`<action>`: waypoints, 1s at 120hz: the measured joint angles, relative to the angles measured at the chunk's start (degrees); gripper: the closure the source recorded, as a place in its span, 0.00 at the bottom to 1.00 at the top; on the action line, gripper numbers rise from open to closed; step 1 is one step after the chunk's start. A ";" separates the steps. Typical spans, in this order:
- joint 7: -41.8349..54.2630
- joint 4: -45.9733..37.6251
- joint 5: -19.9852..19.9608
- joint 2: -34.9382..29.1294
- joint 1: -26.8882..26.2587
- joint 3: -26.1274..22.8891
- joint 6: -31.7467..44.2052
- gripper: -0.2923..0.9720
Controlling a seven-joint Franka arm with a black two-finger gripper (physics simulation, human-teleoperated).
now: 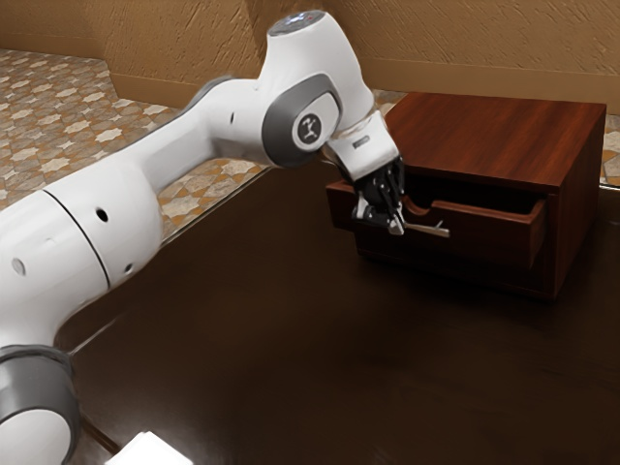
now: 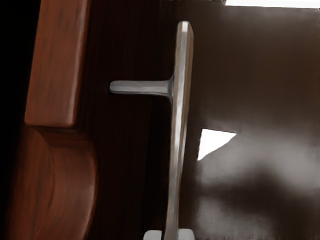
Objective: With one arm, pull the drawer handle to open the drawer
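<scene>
Pinching the slim grey metal drawer handle [image 1: 426, 230], it seems: the black two-finger tool [image 1: 390, 221] sits at the bar's end, with pale pads [image 2: 186, 234] on either side of it in the wrist view, though contact is hard to confirm. The bar's long axis runs along the drawer front, away from the tool toward the exterior view's right. Behind it the reddish-brown wooden drawer [image 1: 484, 232] stands partly out of its dark mahogany cabinet [image 1: 504, 126]. The pull should go straight out from the cabinet face, I judge. The cabinet rests on a dark glossy brown bench [image 1: 291, 368], with patterned tile floor [image 1: 58, 107] and tan textured wall [image 1: 174, 39] beyond.
</scene>
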 joint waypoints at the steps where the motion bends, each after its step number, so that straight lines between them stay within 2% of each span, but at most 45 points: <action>1: -0.06 -0.12 -0.07 -0.03 0.03 -0.01 -0.01 0.83; 90: -5.82 -22.76 -1.53 -17.25 -0.05 -0.15 0.07 0.83; 120: -8.16 -30.20 -1.55 -23.13 -2.99 -0.65 0.46 0.85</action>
